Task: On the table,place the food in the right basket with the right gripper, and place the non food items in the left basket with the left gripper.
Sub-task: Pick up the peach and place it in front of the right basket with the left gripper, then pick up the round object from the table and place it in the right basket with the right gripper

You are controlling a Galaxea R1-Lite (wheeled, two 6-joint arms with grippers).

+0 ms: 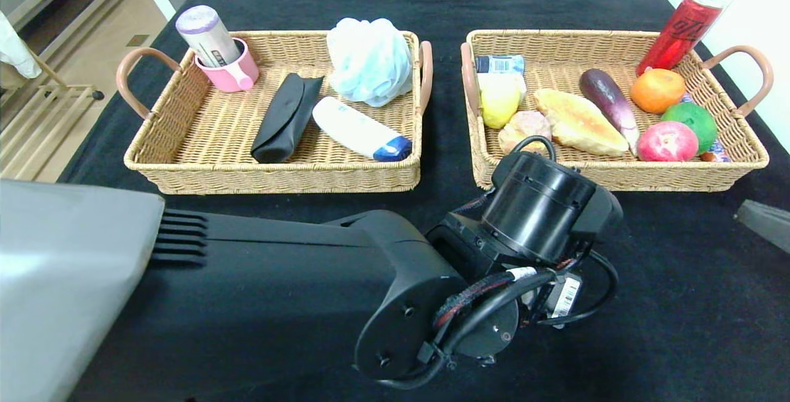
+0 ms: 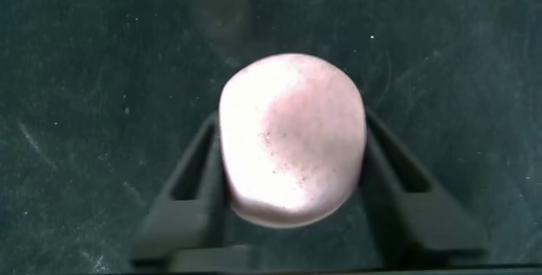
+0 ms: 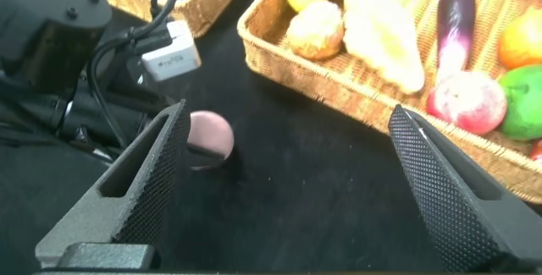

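Observation:
A pale pink round item (image 2: pixel 292 140) lies on the black cloth in front of the right basket (image 1: pixel 617 176); it also shows as the pink item (image 3: pixel 210 135) in the right wrist view. In the head view my left wrist (image 1: pixel 537 217) hides it. My left gripper (image 2: pixel 292 127) points down over the item, open, one finger (image 2: pixel 190 199) close against each side. Whether they touch it I cannot tell. My right gripper (image 3: pixel 288 114) hangs open and holds nothing, raised at the right near the basket's front.
The left basket (image 1: pixel 278 176) holds a pink cup (image 1: pixel 231 71) with a roll, a black case (image 1: pixel 281 121), a white tube (image 1: pixel 361 130) and a blue bath puff (image 1: pixel 370 59). The right basket holds several foods and a red can (image 1: pixel 682 28). My left forearm (image 1: pixel 278 254) crosses the front of the table.

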